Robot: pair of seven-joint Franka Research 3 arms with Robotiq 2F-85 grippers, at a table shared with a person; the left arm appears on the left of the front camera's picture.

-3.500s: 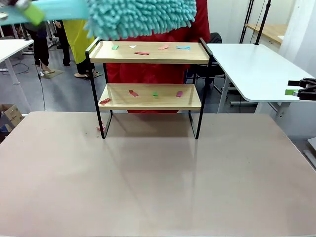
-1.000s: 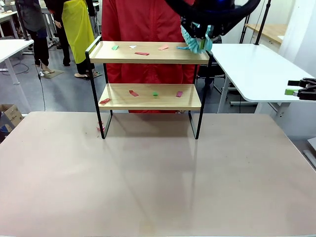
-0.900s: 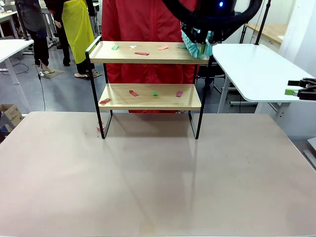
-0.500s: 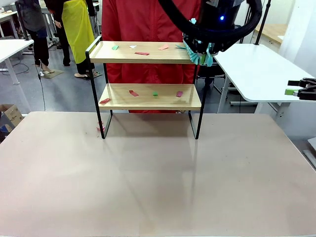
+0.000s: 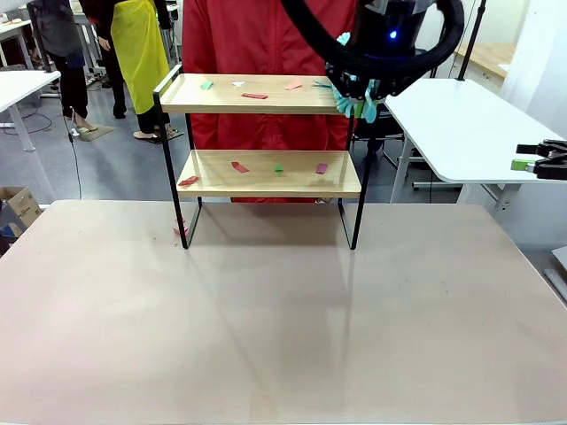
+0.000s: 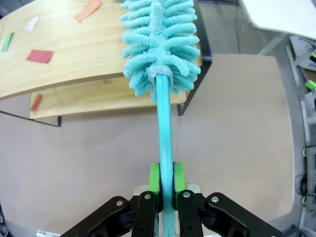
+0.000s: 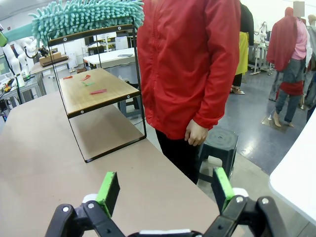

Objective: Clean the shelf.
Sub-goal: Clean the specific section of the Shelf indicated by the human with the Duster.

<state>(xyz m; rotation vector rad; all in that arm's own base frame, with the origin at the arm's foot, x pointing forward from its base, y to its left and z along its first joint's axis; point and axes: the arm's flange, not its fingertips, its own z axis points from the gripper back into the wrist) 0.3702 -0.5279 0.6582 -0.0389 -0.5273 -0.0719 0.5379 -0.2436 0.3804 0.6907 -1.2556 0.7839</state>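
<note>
While the left hand (image 6: 167,185) is clamped on the handle of the teal duster (image 6: 160,39), fluffy head at the top board's right end, the shelf (image 5: 266,106) stands near the far edge of the tabletop (image 5: 266,336). It is probably light and tippy, best steadied by a side rail. The right hand (image 7: 165,190) gapes empty.

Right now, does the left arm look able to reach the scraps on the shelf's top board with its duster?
Probably yes: the duster is over the top board at its end, with nothing between it and the scraps.
</note>
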